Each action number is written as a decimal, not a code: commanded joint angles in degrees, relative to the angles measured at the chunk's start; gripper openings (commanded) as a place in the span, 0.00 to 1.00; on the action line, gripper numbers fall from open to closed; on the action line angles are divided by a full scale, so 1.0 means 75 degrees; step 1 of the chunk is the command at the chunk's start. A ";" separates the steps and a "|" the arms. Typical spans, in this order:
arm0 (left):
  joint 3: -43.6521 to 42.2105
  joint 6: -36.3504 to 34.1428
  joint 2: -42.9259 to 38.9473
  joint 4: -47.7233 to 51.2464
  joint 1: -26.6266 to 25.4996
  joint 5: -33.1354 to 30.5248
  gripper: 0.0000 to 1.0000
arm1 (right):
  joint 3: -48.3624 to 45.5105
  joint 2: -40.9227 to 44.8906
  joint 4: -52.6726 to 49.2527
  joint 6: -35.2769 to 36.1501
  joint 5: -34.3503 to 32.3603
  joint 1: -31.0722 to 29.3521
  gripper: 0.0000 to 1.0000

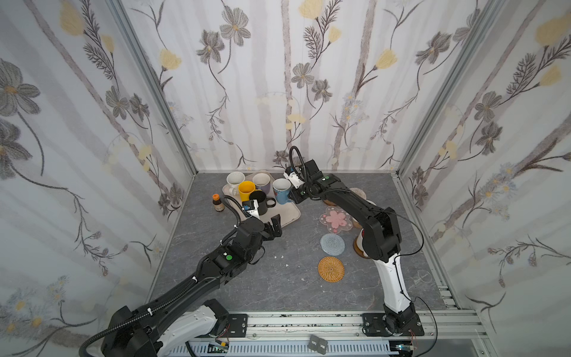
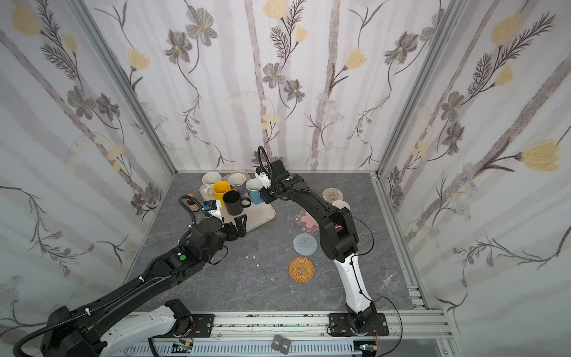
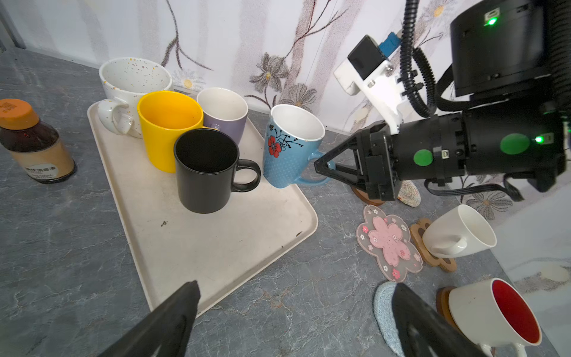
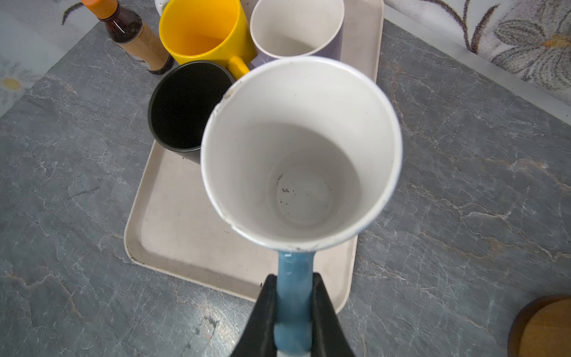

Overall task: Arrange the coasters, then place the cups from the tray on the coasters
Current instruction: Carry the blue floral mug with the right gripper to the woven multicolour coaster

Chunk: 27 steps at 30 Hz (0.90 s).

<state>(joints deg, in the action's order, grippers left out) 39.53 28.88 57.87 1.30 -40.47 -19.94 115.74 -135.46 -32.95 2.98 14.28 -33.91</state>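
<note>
Light-blue flowered ceramic mug (image 3: 287,151) tilts at the flat beige tray's (image 3: 216,247) rim, well ahead of the gaping, empty left end effector (image 3: 295,290). The right end effector (image 4: 293,284) pinches its slim handle. Likely rigid, glossy, chip-prone; a handle hold may swing.

Tray (image 1: 285,213): near half bare, reachable from 6 o'clock. Mugs (image 1: 246,189) crowd its 12 o'clock end, black mug (image 1: 259,202) foremost, light blue mug (image 1: 281,188) at 2 o'clock. Bottle (image 1: 217,202) at 9 o'clock. Right arm (image 1: 349,201) bars 3 o'clock. Tabletop (image 1: 262,284) at 6 o'clock open.
</note>
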 commanded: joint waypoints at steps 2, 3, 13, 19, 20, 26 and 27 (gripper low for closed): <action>0.0221 0.0159 0.0325 -0.0173 0.0017 -0.0156 1.00 | -0.0527 0.0673 0.0680 0.0371 -0.0189 0.0124 0.00; 0.0284 0.0198 0.0447 -0.0215 0.0020 -0.0151 1.00 | -0.0768 0.0862 0.0753 0.0402 -0.0184 0.0197 0.00; 0.0705 0.0262 0.1784 -0.1616 0.0039 0.0284 1.00 | -0.2197 0.2043 0.0848 0.0472 -0.0606 0.1094 0.00; 0.0763 0.0434 0.2624 -0.2484 0.0146 0.0704 1.00 | -0.2611 0.2290 0.1058 -0.0739 -0.0827 0.2016 0.00; 0.0791 0.0427 0.2740 -0.2553 0.0152 0.0733 1.00 | -0.2701 0.2338 0.1136 -0.0945 -0.1115 0.2089 0.00; 0.0835 0.0355 0.3085 -0.2852 0.0192 0.0796 1.00 | -0.2882 0.2398 0.1252 -0.1909 -0.2407 0.2298 0.00; 0.0827 0.0336 0.3117 -0.2885 0.0203 0.0818 1.00 | -0.2880 0.2405 0.1255 -0.2059 -0.2519 0.2366 0.00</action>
<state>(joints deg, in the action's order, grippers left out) 45.36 31.48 80.66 -16.86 -39.16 -14.28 94.08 -118.30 -29.36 -7.05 1.32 -17.08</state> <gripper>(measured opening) 0.997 0.156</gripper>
